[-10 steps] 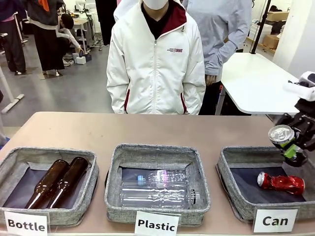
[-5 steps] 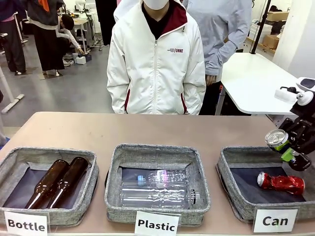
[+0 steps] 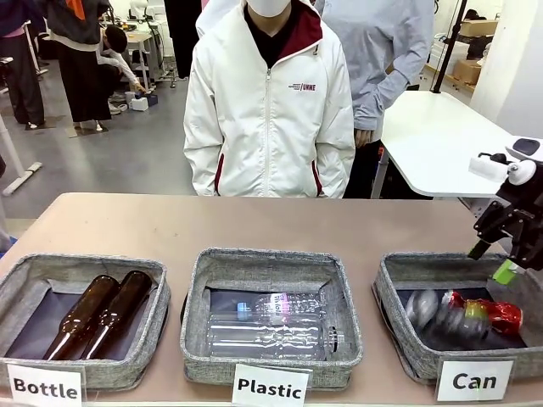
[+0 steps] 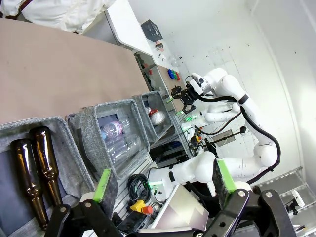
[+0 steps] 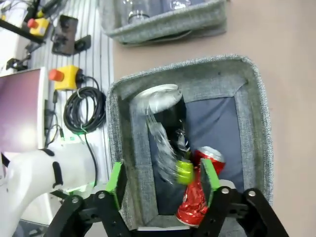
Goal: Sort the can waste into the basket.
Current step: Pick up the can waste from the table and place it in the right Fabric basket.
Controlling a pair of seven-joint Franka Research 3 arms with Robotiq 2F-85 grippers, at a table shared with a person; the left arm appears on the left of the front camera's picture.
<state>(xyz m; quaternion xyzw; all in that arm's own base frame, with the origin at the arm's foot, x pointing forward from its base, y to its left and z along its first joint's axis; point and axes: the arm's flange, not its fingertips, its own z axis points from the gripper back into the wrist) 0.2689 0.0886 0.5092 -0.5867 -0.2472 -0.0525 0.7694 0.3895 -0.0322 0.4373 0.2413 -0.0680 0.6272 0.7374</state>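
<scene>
The dark can [image 3: 441, 312] is a motion-blurred streak inside the grey "Can" basket [image 3: 393, 292], just left of the crushed red can [image 3: 501, 315] lying on the basket's dark base. My right gripper [image 3: 492, 261] hangs open above the basket's right half, with nothing between its fingers. In the right wrist view the dark can [image 5: 165, 131], silver top showing, blurs below the open gripper [image 5: 162, 181], next to the red can [image 5: 195, 205] inside the basket [image 5: 252, 113]. My left gripper [image 4: 163, 180] is open and holds nothing, high over the table's left end.
The "Plastic" basket [image 3: 199, 297] in the middle holds clear bottles [image 3: 271, 326]. The "Bottle" basket [image 3: 157, 309] at the left holds two brown glass bottles [image 3: 97, 314]. A person in a white jacket [image 3: 267, 110] stands at the far side. White cards [image 3: 473, 380] front the baskets.
My right gripper has opened. The dark can it held has left its fingers and dropped into the "Can" basket beside the red can.
</scene>
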